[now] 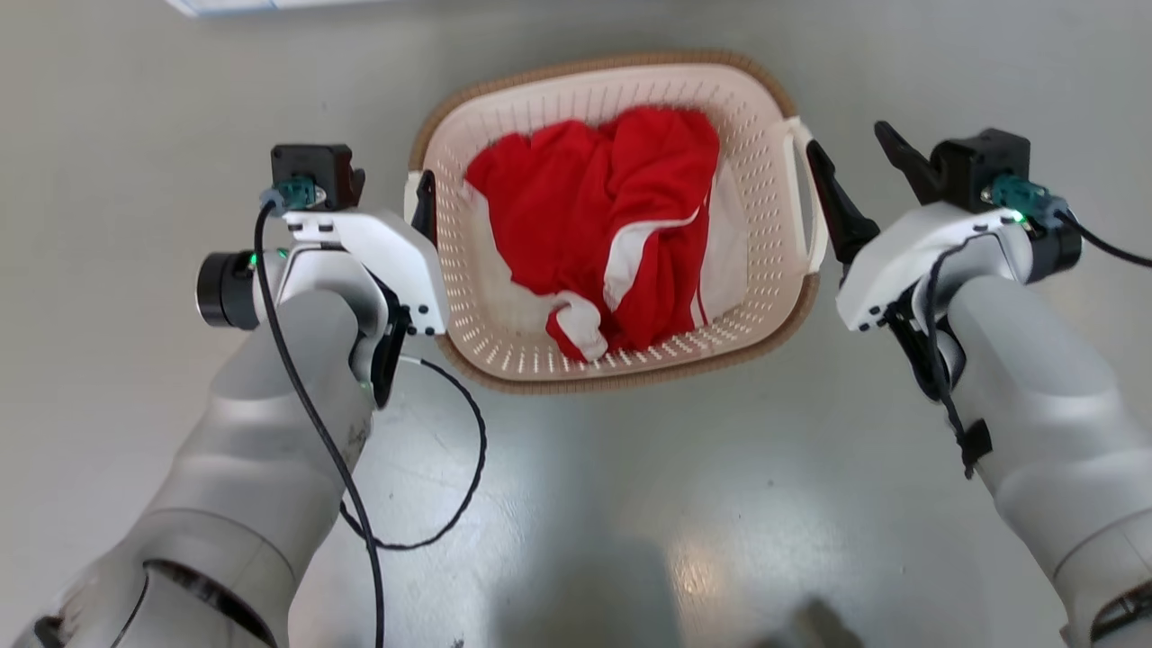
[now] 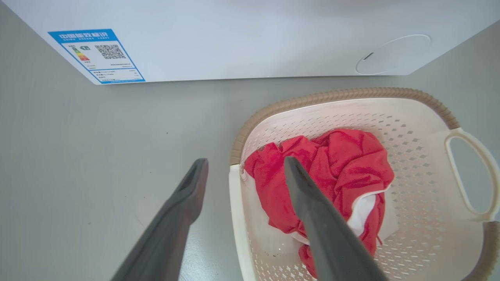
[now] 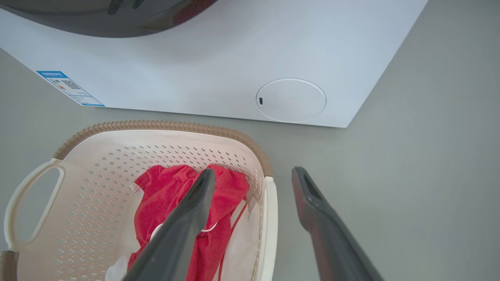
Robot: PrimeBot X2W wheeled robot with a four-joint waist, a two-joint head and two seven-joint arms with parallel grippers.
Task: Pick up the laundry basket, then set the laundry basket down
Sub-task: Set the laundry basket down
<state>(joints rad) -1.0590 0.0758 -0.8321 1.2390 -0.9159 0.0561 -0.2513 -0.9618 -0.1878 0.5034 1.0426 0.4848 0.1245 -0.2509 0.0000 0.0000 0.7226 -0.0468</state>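
Note:
The laundry basket [image 1: 612,65] stands on the grey floor, cream with a brown rim, and holds a red and white garment [image 1: 612,198]. My left gripper [image 1: 387,193] is open at the basket's left handle [image 1: 412,193]. In the left wrist view its fingers [image 2: 308,203] straddle that white handle [image 2: 234,210], one over the basket [image 2: 351,93], one outside. My right gripper [image 1: 853,148] is open beside the right handle [image 1: 796,193]. In the right wrist view the handle [image 3: 270,218] lies between its two fingers [image 3: 187,218], above the basket [image 3: 156,125]. Neither gripper holds anything.
A white washing machine [image 2: 250,39] stands just behind the basket, with a blue label [image 2: 97,54] and a round cover [image 3: 291,100]. Its corner shows at the head view's top left [image 1: 225,4]. A black cable [image 1: 468,468] loops from my left arm. Grey floor [image 1: 630,504] surrounds the basket.

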